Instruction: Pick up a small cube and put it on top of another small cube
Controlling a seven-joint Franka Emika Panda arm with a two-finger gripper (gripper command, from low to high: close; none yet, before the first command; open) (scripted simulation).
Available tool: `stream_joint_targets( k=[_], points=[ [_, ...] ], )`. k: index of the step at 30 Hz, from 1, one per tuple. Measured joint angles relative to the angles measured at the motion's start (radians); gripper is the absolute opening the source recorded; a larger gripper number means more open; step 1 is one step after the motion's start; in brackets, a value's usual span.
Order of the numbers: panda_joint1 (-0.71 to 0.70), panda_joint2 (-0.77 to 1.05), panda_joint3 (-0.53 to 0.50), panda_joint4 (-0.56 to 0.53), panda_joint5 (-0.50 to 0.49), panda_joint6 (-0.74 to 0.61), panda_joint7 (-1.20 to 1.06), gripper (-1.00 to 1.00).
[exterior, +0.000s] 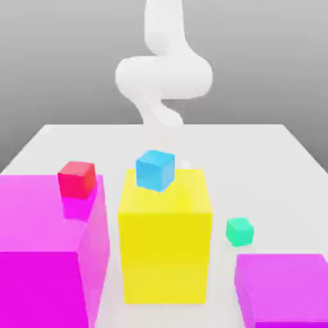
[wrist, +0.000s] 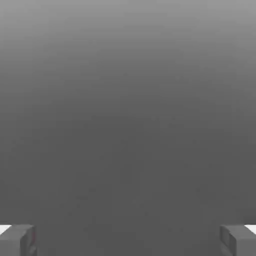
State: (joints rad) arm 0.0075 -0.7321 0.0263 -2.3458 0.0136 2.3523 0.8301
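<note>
Nothing is being stacked yet: the tiny plain teal-green cube (exterior: 239, 231) is sitting untouched on the white table (exterior: 256, 154), the gripper (wrist: 128, 240) gaping wide and holding nothing

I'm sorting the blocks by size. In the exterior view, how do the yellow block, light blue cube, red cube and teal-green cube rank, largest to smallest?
1. Yellow block, clearly largest.
2. Light blue cube and red cube: they look about alike, so I won't rank them.
3. Small cube, teal-green, looks smallest though it sits farther from the camera.
</note>
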Motion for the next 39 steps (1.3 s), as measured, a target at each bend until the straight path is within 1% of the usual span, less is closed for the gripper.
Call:
stream_joint_targets(
  k=[6, 16, 19, 20, 22, 23, 24, 26, 27, 29, 30, 35, 36, 37, 39],
  points=[
    [0.091, 0.179, 0.095, -0.186, 0.048, 0.172, 0.034, 0.0],
    [0.268, 0.502, 0.287, -0.522, 0.127, 0.461, 0.124, 0.0],
    [0.3, 0.604, 0.345, -0.622, 0.12, 0.543, 0.185, 0.0],
    [0.297, 0.629, 0.345, -0.635, 0.122, 0.555, 0.2, 0.0],
    [0.278, 0.694, 0.34, -0.637, 0.073, 0.601, 0.243, 0.0],
    [0.275, 0.731, 0.333, -0.633, 0.022, 0.628, 0.279, 0.0],
    [0.297, 0.767, 0.288, -0.627, -0.039, 0.657, 0.321, 0.0],
    [0.399, 0.84, 0.159, -0.613, -0.137, 0.714, 0.389, 0.0],
    [0.459, 0.875, 0.095, -0.607, -0.156, 0.744, 0.404, 0.0],
    [0.56, 0.945, -0.003, -0.596, -0.158, 0.803, 0.411, 0.0],
    [0.585, 0.967, -0.029, -0.592, -0.164, 0.821, 0.417, -1.0],
    [0.584, 0.967, -0.029, -0.592, -0.167, 0.822, 0.419, -1.0],
    [0.599, 0.977, -0.042, -0.591, -0.167, 0.831, 0.421, -1.0],
    [0.589, 0.965, -0.034, -0.592, -0.169, 0.821, 0.421, -1.0],
    [0.53, 0.912, 0.028, -0.601, -0.148, 0.776, 0.401, -1.0]
  ],
)
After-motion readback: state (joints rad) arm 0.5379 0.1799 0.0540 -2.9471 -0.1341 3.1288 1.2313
